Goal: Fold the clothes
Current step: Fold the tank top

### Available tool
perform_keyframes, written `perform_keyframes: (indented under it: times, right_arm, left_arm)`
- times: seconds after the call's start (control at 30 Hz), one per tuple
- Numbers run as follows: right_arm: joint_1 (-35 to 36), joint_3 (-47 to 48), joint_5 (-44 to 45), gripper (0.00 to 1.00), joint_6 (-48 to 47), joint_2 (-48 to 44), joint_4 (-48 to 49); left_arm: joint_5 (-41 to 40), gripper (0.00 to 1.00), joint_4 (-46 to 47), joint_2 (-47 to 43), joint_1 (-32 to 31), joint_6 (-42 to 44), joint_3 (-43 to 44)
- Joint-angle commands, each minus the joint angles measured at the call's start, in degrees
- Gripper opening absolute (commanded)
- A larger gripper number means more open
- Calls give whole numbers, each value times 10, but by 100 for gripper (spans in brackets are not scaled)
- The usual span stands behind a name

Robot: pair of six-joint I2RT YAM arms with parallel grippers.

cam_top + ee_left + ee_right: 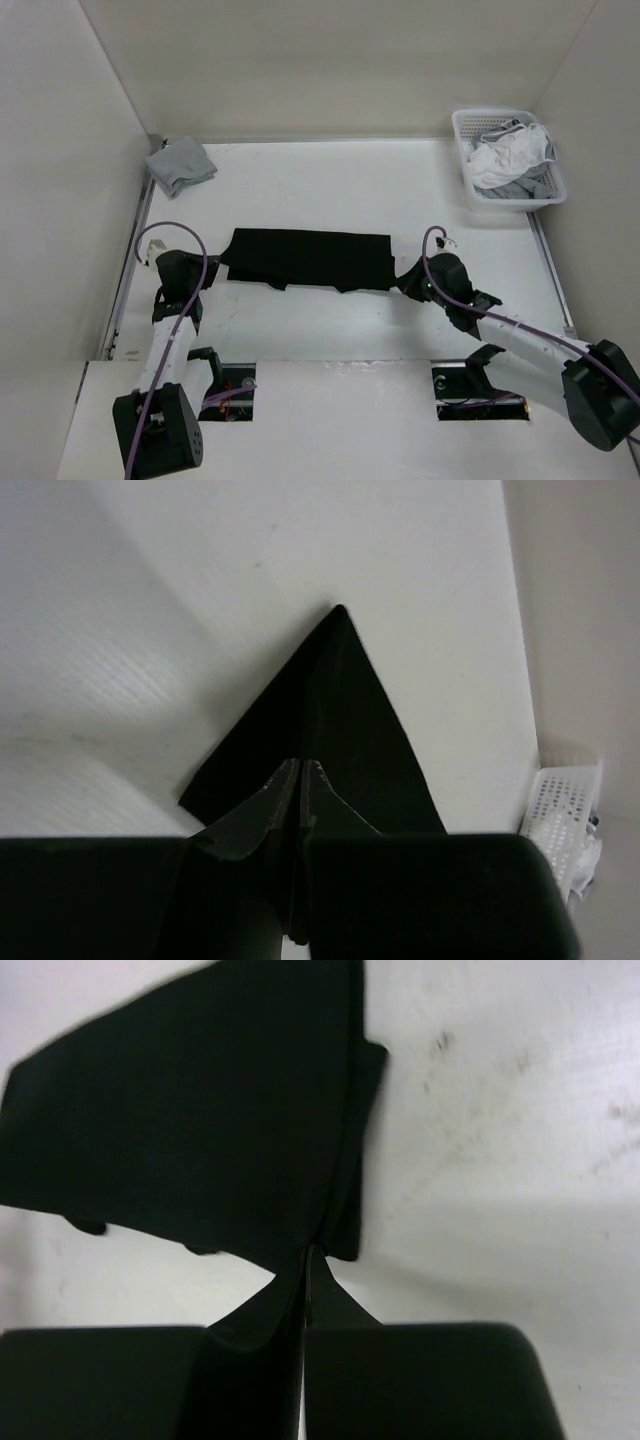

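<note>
The clothes (310, 258) are one black garment lying as a long flat strip across the middle of the white table (320, 190). My left gripper (208, 268) is at the strip's left end. In the left wrist view it (302, 765) is shut, its tips pinching the black fabric (340, 710), with a crease running from them to the far corner. My right gripper (403, 280) is at the strip's right end. In the right wrist view it (310, 1252) is shut on the near edge of the cloth (200, 1110), which draws in to the tips.
A small light grey garment (180, 166) lies at the back left corner. A white basket (470, 116) with white and grey clothes (510, 155) stands at the back right, its corner (560, 800) showing in the left wrist view. Walls close three sides.
</note>
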Motion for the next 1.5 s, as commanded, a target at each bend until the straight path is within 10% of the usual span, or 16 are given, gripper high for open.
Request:
perform_keyframes:
  times: [0.0,0.1,0.23,0.33,0.57,0.9,1.23,1.47]
  right_arm:
    - [32,-16,31,0,46,-2,-24]
    - [57,-24,46,5,66,-5,-41]
    - [54,-5,49,44,46,-3,-40]
    - [18,0,33,53,23,21,11]
    - [-11,-1,-62,48,53,156,156]
    - [-11,-51,-55,0,170,229,356]
    - [-19,-19,86,0,70,-197,-126]
    - [52,174,153,0,-40,-117,-242]
  left_arm:
    - [2,0,-20,-23,29,3,-26]
    - [4,7,-23,-20,58,1,-41]
    - [-5,23,-38,-52,86,1,-35]
    - [-36,26,-32,-81,66,7,-30]
    - [-92,26,44,-57,-92,35,-16]
    - [-213,27,134,34,-336,56,38]
    - [-210,29,166,84,-433,57,72]
    - [-198,29,177,88,-454,53,82]
